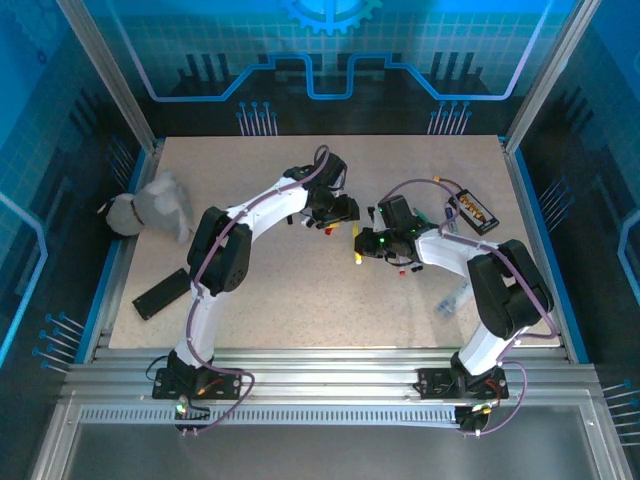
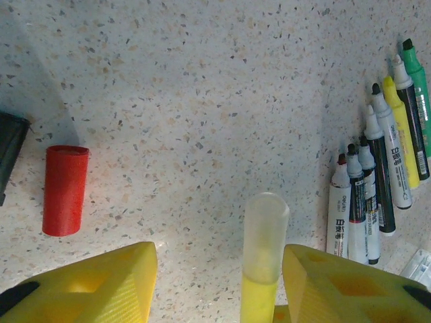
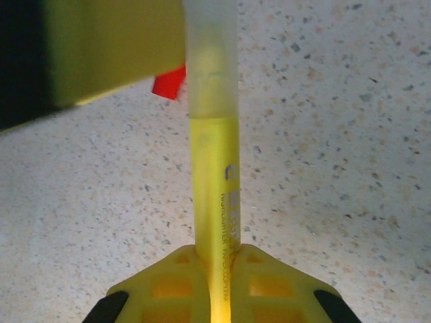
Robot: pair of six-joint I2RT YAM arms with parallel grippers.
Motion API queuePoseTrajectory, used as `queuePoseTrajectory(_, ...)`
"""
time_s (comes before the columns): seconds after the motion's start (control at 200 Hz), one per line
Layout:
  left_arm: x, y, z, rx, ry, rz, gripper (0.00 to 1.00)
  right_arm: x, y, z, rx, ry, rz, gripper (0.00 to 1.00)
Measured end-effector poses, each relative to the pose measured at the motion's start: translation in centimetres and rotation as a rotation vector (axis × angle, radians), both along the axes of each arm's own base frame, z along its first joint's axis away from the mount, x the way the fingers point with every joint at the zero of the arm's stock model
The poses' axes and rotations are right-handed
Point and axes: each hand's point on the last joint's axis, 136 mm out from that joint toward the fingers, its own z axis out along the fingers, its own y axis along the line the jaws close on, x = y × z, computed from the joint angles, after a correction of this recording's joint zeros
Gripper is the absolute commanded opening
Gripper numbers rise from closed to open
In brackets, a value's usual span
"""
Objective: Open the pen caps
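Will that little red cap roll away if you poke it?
Probably: the red cap is a round tube lying on its side. It looks slightly tapered, so it may curve. Being small, it is likely light.

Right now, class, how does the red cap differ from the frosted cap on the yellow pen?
Colour: the red cap is opaque; the frosted cap is see-through. State: the red cap lies loose on the table; the frosted cap sits on the yellow pen. Place: the red cap lies outside the left pincer; the frosted cap between its open jaws. Both are short cylinders.
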Motion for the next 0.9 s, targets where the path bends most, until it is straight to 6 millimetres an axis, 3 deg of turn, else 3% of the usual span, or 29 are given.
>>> queuePoseTrajectory(0.27,-0.3,-0.5,0.1,-0.002,0.0,-0.012,0.5,-0.1,0.4,0.4,0.028,-0.003,0.011,0.0)
queuePoseTrajectory(0.595,-0.1,-1.0,0.8,-0.02,-0.009,-0.011,0.39,0.1,1.1,1.1,0.068,-0.014,0.023,0.0)
queuePoseTrajectory(0.796,-0.1,-1.0,0.7,-0.023,0.001,0.002,0.24,-0.2,1.6,1.4,0.087,-0.012,0.037,0.0)
queuePoseTrajectory(0.896,-0.1,-1.1,0.7,-0.023,0.0,0.004,0.11,-0.1,1.6,1.7,0.091,-0.018,0.033,0.0)
